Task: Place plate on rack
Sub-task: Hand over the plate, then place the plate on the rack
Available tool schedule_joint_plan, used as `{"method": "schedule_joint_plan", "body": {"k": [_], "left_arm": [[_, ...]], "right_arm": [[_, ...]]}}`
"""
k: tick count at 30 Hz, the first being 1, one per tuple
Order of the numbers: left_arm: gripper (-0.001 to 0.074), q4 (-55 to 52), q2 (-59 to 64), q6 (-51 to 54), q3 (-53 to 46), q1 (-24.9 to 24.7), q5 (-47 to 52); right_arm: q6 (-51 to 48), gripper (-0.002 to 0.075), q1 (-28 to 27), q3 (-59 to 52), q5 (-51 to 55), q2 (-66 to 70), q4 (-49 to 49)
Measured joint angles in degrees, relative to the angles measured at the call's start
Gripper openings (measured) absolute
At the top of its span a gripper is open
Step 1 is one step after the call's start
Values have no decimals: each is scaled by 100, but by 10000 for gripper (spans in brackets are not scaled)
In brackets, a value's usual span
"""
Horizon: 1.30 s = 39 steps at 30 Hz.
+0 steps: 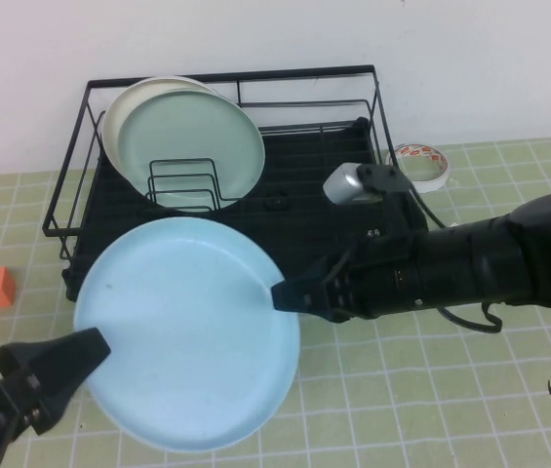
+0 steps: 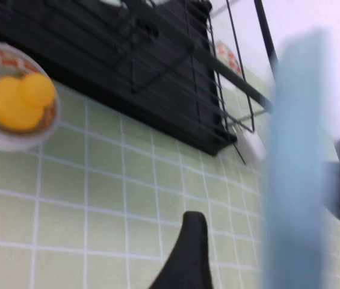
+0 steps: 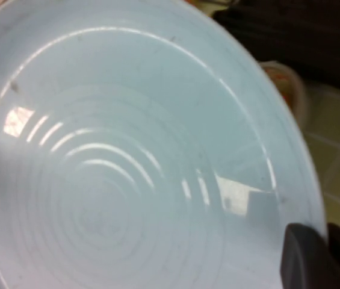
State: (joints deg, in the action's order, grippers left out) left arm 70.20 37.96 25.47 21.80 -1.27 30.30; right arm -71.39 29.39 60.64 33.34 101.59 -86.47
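Only the right gripper clamps your plate (image 1: pixel 187 331) before the rack (image 1: pixel 304 185). Left gripper (image 1: pixel 85 349) is open by its near-left rim; right gripper (image 1: pixel 290 294) pinches the right rim.

The plate (image 1: pixel 189 331) lies between the left gripper (image 1: pixel 85 351) and right gripper (image 1: pixel 290 292), before the rack (image 1: pixel 226 175); a tape roll (image 1: pixel 423 164) lies behind the right gripper.
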Motion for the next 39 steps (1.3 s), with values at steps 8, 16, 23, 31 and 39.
{"method": "schedule_joint_plan", "body": {"k": [8, 16, 23, 31, 39], "left_arm": [[461, 0, 0, 407, 0, 0, -274], [110, -65, 0, 1729, 19, 0, 211], [110, -55, -10, 4470, 47, 61, 636], [106, 250, 0, 6091, 41, 51, 547], [106, 2008, 0, 8947, 96, 51, -101]], "right_arm": [[-776, 12, 313, 0, 542, -10, -534], [-2272, 13, 329, -21, 857, -10, -960], [-4070, 31, 244, -30, 1115, -47, -984], [-5270, 342, 335, -30, 1445, -652, -985], [-5852, 419, 335, -30, 141, -1908, -996]]}}
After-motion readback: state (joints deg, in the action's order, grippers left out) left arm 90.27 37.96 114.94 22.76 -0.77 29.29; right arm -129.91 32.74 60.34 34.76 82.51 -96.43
